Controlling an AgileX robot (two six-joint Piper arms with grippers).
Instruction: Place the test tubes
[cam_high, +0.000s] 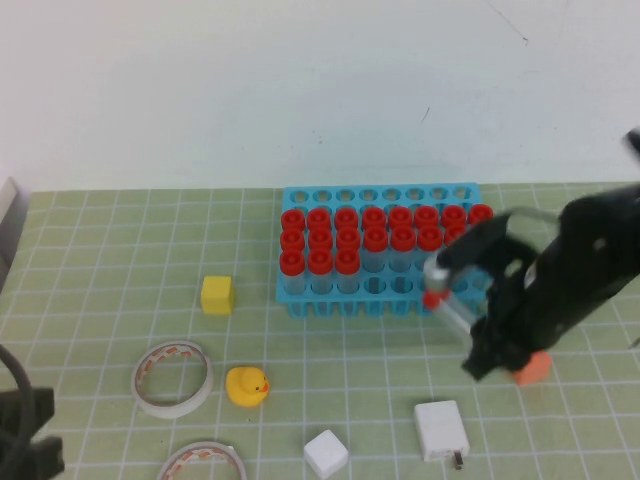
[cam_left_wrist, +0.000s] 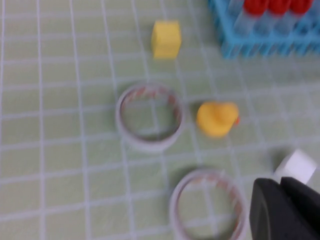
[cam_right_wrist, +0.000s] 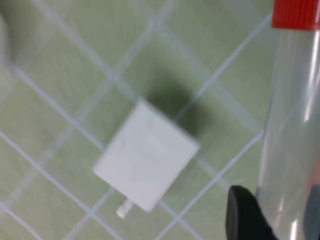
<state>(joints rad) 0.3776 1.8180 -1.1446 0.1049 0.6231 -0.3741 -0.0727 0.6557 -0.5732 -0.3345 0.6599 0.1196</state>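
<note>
The blue rack (cam_high: 300, 297) stands at the middle back of the table, with several red-capped tubes in its rows. My right gripper (cam_high: 462, 312) hovers by the rack's front right corner, shut on a clear test tube (cam_high: 450, 303) with a red cap (cam_high: 433, 298). In the right wrist view the tube (cam_right_wrist: 292, 125) runs out from between the dark fingers (cam_right_wrist: 245, 215) of the right gripper (cam_right_wrist: 282, 217), its cap (cam_right_wrist: 297, 12) at the far end. My left gripper (cam_high: 22, 432) rests at the front left, shut and empty; its fingers (cam_left_wrist: 285, 210) show pressed together.
A white charger (cam_high: 440, 430) lies below the right gripper, an orange block (cam_high: 532, 367) beside it. A white cube (cam_high: 326, 453), yellow duck (cam_high: 247, 385), two tape rolls (cam_high: 172, 377) (cam_high: 203, 462) and a yellow cube (cam_high: 217, 295) dot the front left.
</note>
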